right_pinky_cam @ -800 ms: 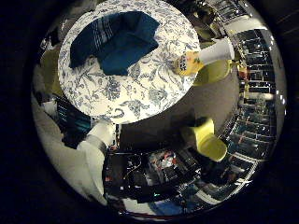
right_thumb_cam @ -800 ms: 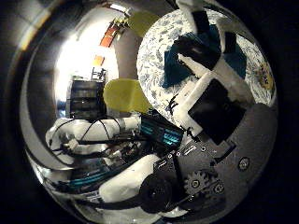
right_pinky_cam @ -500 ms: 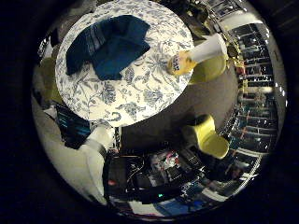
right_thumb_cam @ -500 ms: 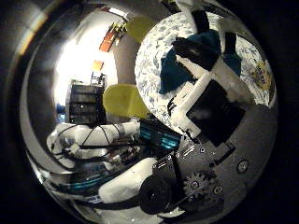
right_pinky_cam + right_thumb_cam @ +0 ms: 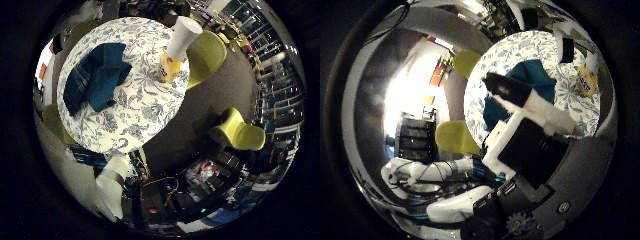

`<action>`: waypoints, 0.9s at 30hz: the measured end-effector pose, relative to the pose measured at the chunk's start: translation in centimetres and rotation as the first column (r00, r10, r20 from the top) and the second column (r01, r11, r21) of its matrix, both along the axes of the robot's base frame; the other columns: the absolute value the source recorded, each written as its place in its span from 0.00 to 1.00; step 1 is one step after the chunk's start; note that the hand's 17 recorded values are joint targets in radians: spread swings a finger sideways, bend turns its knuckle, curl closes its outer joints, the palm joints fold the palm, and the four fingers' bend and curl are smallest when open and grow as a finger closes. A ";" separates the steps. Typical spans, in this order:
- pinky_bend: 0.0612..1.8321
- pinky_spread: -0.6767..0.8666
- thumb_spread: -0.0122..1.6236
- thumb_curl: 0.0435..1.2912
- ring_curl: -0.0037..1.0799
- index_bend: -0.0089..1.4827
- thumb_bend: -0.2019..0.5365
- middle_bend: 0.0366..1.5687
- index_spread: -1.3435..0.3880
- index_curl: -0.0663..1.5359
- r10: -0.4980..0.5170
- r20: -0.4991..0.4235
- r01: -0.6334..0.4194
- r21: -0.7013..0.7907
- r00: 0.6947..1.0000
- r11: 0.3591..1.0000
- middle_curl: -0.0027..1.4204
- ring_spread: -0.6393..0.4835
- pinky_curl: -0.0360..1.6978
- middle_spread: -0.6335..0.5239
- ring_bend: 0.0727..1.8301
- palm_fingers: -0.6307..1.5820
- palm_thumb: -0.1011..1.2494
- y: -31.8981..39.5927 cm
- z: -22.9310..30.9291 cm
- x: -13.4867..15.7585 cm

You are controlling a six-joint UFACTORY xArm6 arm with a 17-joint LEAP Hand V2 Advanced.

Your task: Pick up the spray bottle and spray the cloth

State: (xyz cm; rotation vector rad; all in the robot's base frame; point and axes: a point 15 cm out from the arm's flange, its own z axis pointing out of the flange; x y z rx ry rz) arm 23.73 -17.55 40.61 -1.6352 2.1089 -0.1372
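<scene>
The hand (image 5: 530, 135) is held high above a round table (image 5: 145, 107), its white and black fingers (image 5: 507, 90) reaching out straight and relaxed with nothing between them. No contact with any object is seen.

Well below the palm, the bottle (image 5: 176, 49) is seen standing upright near the table's edge, its yellow body on the patterned tablecloth and its white top pointed up toward the hand. Its long axis is therefore vertical, roughly in line with the hand's line of descent, so a grasp round the body is judged to call for a lowering and a turn of the palm to the bottle's side. The cloth (image 5: 95, 77), dark teal and crumpled, is laid on the same table, apart from the bottle, with bare tablecloth between them. In the thumb-side view the extended fingers are seen across the cloth rather than the bottle, so the hand is judged to be nearer over the cloth, with the bottle off to one side.

Nothing is seen standing between hand and bottle. Yellow-green chairs (image 5: 240, 132) are placed round the table on a dark floor, one just behind the bottle beyond the table's edge. The pick-up is judged not yet begun.
</scene>
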 end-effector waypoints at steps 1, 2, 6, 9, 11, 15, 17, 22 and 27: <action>0.52 0.29 0.69 0.23 0.41 0.12 0.24 0.47 0.53 0.35 -0.018 0.032 0.018 0.018 0.999 1.000 0.38 0.40 0.13 0.33 0.51 0.56 0.51 -0.6 0.3 0.1; 0.52 0.30 0.69 0.23 0.40 0.13 0.24 0.47 0.54 0.35 -0.035 0.065 0.033 0.036 0.997 0.999 0.37 0.40 0.12 0.34 0.50 0.54 0.50 -1.2 0.5 0.2; 0.52 0.35 0.68 0.23 0.39 0.14 0.24 0.44 0.56 0.34 -0.130 0.211 0.106 0.119 0.969 0.987 0.36 0.43 0.10 0.38 0.50 0.50 0.49 -4.3 1.3 0.2; 0.52 0.38 0.67 0.24 0.39 0.13 0.24 0.41 0.59 0.34 -0.195 0.278 0.152 0.169 0.941 0.974 0.35 0.46 0.09 0.41 0.48 0.45 0.50 -6.9 1.1 -0.3; 0.52 0.42 0.66 0.24 0.38 0.13 0.24 0.38 0.61 0.33 -0.237 0.308 0.181 0.200 0.922 0.963 0.34 0.49 0.08 0.46 0.46 0.41 0.49 -8.6 0.6 -1.0; 0.49 0.54 0.66 0.24 0.34 0.12 0.24 0.34 0.65 0.31 -0.315 0.361 0.226 0.267 0.878 0.937 0.31 0.58 0.08 0.54 0.41 0.34 0.50 -11.8 -0.7 -2.2; 0.47 0.59 0.65 0.24 0.32 0.12 0.24 0.32 0.67 0.29 -0.360 0.395 0.244 0.313 0.845 0.918 0.30 0.63 0.08 0.58 0.38 0.33 0.50 -13.3 -1.6 -2.8; 0.43 0.66 0.65 0.24 0.29 0.11 0.24 0.29 0.70 0.27 -0.475 0.437 0.269 0.453 0.764 0.850 0.28 0.70 0.08 0.65 0.33 0.31 0.52 -15.6 -6.2 -4.3; 0.39 0.68 0.64 0.24 0.28 0.11 0.24 0.27 0.71 0.24 -0.521 0.461 0.257 0.520 0.718 0.815 0.27 0.73 0.10 0.69 0.30 0.30 0.51 -17.5 -9.9 -5.1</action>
